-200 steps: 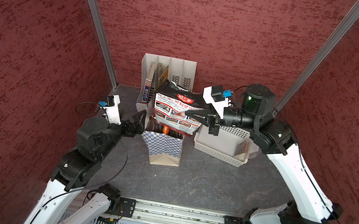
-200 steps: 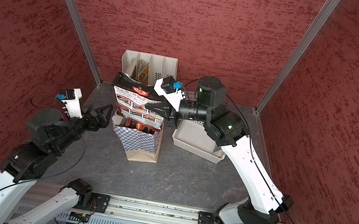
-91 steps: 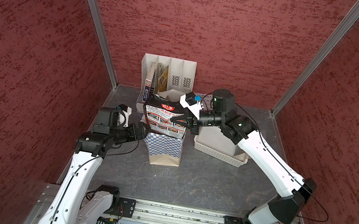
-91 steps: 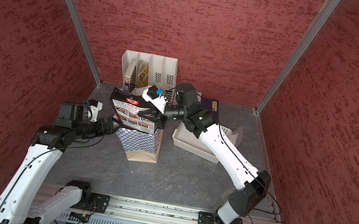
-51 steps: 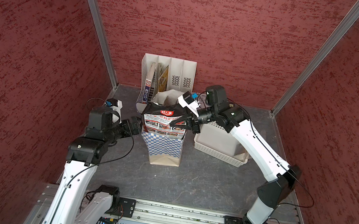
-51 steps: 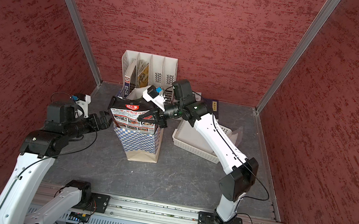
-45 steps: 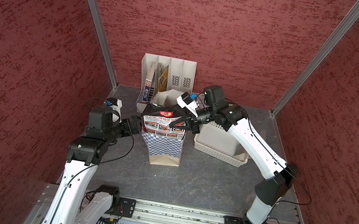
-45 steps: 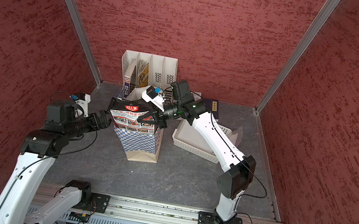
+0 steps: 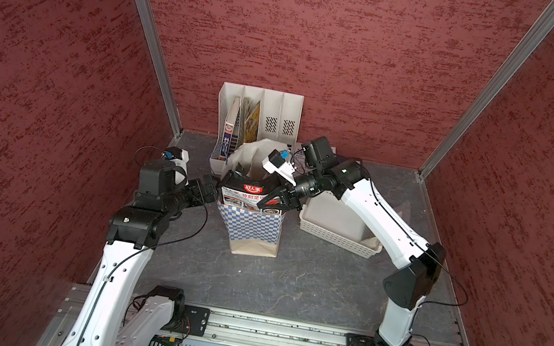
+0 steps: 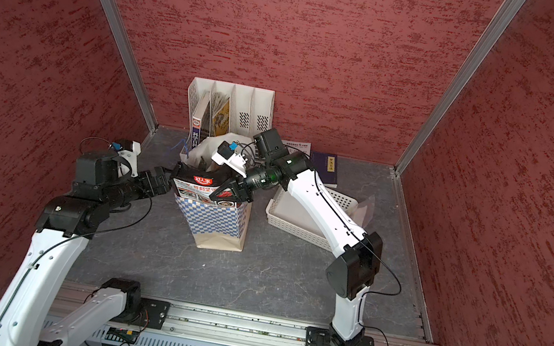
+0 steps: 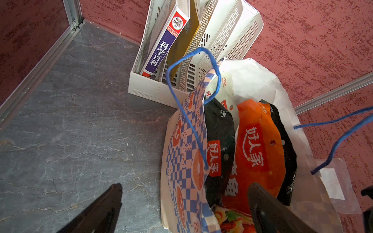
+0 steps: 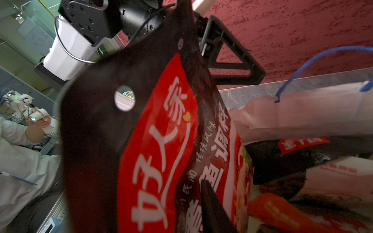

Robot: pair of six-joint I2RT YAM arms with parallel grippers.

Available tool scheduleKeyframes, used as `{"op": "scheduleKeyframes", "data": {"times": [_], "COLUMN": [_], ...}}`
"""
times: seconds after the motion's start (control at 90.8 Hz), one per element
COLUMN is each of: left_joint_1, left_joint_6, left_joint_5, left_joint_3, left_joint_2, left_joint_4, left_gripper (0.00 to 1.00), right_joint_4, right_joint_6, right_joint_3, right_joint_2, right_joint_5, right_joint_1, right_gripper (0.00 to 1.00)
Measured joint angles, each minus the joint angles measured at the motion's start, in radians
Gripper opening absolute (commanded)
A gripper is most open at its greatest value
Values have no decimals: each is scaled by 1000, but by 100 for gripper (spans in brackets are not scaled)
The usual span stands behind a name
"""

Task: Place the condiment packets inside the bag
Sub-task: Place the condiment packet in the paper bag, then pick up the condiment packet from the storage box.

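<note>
The checkered paper bag (image 9: 255,227) (image 10: 217,223) stands upright near the middle of the grey table (image 9: 306,285), its mouth open. A black-and-red packet (image 9: 245,191) (image 10: 195,183) sits partly inside it, with its lower edge below the front rim and its top rising well clear of the bag in both top views.

The right gripper (image 9: 276,202) (image 10: 226,194) reaches in from the right and meets the right-hand side of this packet. In the right wrist view one dark finger (image 12: 212,205) lies across the packet's printed face (image 12: 151,151). The other finger seems to be behind the foil, so it cannot be told whether the jaws are gripping the packet or are parted.

The left gripper (image 9: 208,189) (image 10: 158,180) (image 11: 184,185) is wide open and holds nothing. It is just to the left of the bag, with both fingers (image 11: 101,207) outside it. In that wrist view an orange packet (image 11: 260,151) stands on edge inside the bag.

A white file holder (image 9: 292,108) with a purple-spined book (image 11: 161,50) stands against the back wall behind the bag. A white perforated basket (image 9: 334,231) sits just to the right of the bag.
</note>
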Motion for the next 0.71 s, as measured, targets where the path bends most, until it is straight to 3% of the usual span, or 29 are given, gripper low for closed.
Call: {"op": "scheduleKeyframes", "data": {"times": [0.077,0.176,0.264,0.32,0.353,0.496,0.562,0.639,0.705], "left_joint_1": [0,1,2,2,2,5,5,5,6], "left_joint_6": [0,0,0,0,0,0,0,0,0], "left_joint_5": [0,2,7,8,8,8,10,13,19], "left_joint_3": [0,0,0,0,0,0,0,0,1], "left_joint_2": [0,0,1,1,1,1,2,6,16], "left_joint_4": [1,6,19,25,27,34,40,46,50], "left_gripper": [100,100,100,100,100,100,100,100,100], "right_joint_4": [31,85,123,136,136,136,167,229,267], "right_joint_6": [24,54,86,92,95,101,138,211,296], "right_joint_3": [-20,-51,-73,-73,-72,-80,-126,-231,-321], "right_joint_2": [-22,-63,-103,-118,-124,-151,-195,-295,-409], "right_joint_5": [40,92,124,132,138,180,225,330,487], "right_joint_1": [0,1,1,1,1,2,2,1,-10], "right_gripper": [33,0,0,32,41,55,67,82,84]}}
